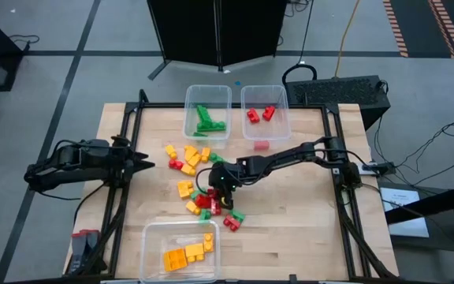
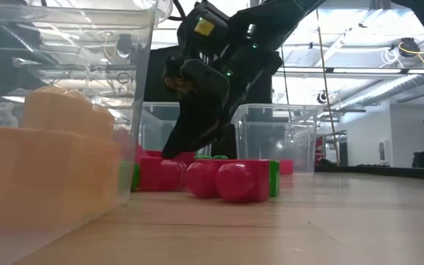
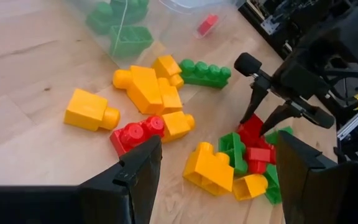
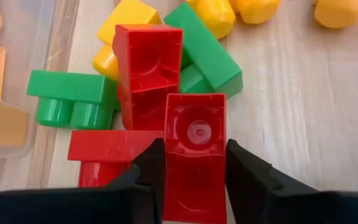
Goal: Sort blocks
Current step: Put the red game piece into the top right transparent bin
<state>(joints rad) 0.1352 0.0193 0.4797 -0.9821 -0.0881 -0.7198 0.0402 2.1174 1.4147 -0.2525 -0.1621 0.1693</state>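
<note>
Blocks (image 1: 203, 185) lie scattered on the tabletop (image 1: 306, 229) between three clear tubs, and from above the right gripper (image 1: 217, 192) is down in the middle of that heap, far nearer it than the left gripper (image 1: 144, 165), which waits at the heap's left edge with fingers partly open. Level with the tabletop, the right arm's dark fingers come down steeply into the red and green blocks behind a round-studded red block (image 2: 230, 180). From the left wrist, the right arm's fingers straddle a red piece (image 3: 252, 132) in the far part of the heap. The right wrist shows most: a hollow red block (image 4: 194, 162), glossy moulded plastic, lies open-side-up squarely between the two fingers, its long axis running along them, their pads (image 4: 244, 171) narrowed against its smooth flat sides. I judge the grip to be just taking hold, so a straight lift should clear the neighbouring red blocks.
</note>
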